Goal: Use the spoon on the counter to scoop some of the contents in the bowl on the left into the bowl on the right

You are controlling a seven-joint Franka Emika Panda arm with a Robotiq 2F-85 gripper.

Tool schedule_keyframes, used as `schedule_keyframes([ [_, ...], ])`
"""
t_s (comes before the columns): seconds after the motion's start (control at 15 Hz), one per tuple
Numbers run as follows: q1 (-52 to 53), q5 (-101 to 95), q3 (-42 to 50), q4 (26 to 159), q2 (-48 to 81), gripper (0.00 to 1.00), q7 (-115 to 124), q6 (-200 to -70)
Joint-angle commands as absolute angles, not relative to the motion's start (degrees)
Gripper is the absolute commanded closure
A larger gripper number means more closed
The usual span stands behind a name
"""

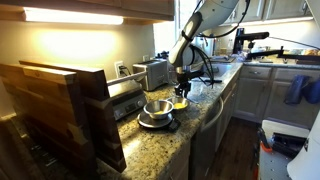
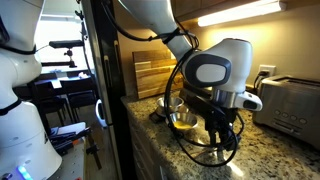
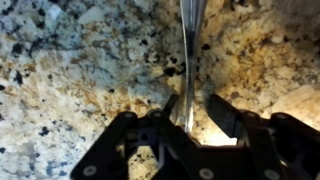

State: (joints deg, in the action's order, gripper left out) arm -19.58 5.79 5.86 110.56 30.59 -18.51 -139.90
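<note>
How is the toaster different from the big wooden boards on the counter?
The toaster is shiny silver metal, but the wooden boards are brown with stripes. The toaster is boxy, while the wooden boards are flat slabs standing upright. Both sit on the counter near the back wall.

Bowls (image 1: 157,108) nr hand (image 1: 181,99), toaster (image 1: 152,72) behind
</note>
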Motion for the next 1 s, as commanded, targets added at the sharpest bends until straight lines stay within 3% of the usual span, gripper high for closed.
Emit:
schedule_keyframes([
  [0.0,-19.4,4.0,6.2,110.1,31.3,0.85,-19.1,-141.5],
  [0.2,-19.4,3.6,6.1,109.6,31.4,0.97,-19.4,-142.0],
  [0.93,-20.0,3.1,5.0,113.7,26.1,0.92,-25.9,-139.8],
])
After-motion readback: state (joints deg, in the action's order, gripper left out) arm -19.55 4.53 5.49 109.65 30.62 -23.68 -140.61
